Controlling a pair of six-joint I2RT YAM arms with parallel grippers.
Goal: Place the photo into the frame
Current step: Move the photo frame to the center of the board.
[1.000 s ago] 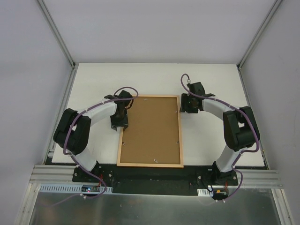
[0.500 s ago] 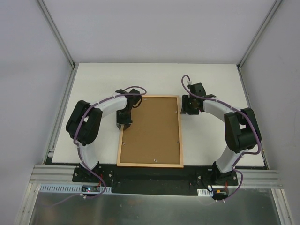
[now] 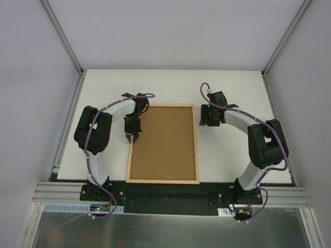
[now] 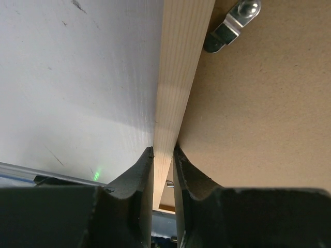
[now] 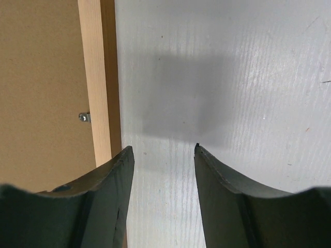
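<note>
**Where the frame lies settles the move: its left rail sits in my left claw**

Since the frame (image 3: 163, 181) lies back-up in the middle of the table (image 3: 232, 93), its long axis runs from the near edge toward the far edge, with one short rail right at the near edge. A brown backing board (image 3: 164, 144) fills it, and one metal clip (image 4: 230, 26) shows in my left wrist view. I see no photo in any view, so I cannot tell whether it is under the board or elsewhere.

My left claw (image 3: 133, 135) is on the frame's left long rail, nearer the far-left corner than the near one. From the wrist, my fingers (image 4: 137, 170) straddle that pale rail, one on the table side and one on the board side. Both press the wood, so I am gripping the rail across its width.

My right claw (image 3: 205, 119) hangs over bare table just beside the right long rail, near the far-right corner. Its jaws are apart, nothing is between them, and it is clear of the frame.

I judge that the next move turns on this grip. If I lift, the frame should hinge about its right rail. Because I pinch toward the far end, the near end may sag or twist.
</note>
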